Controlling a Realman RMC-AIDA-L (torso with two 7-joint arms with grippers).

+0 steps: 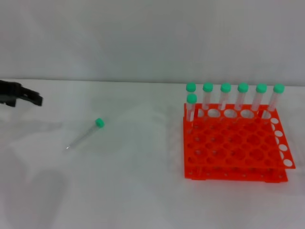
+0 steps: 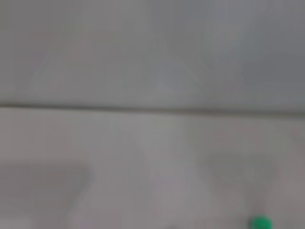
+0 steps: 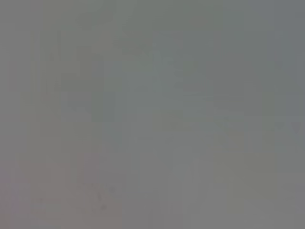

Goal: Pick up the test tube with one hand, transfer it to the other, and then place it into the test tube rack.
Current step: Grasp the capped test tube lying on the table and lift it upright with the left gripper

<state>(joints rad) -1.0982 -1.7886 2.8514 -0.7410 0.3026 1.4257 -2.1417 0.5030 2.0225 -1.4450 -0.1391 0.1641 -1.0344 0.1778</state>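
White tabletop (image 1: 143, 191) is seen beneath a pale wall. The test tube (image 1: 86, 135) lies flat on it, green cap pointing away, well apart from the test tube rack (image 1: 233, 143) on the right, where seven capped tubes (image 1: 225, 98) stand upright. The left gripper (image 1: 21, 95) is held at the left edge, empty; its spread cannot be told. The right gripper is unseen.

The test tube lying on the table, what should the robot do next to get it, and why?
Probably the left gripper should move toward the test tube and come down over its middle. The tube lies flat and alone on the white table, apart from the test tube rack, and nothing holds it yet. The left gripper is at the table's left edge, the closest one; the right gripper is not in view.
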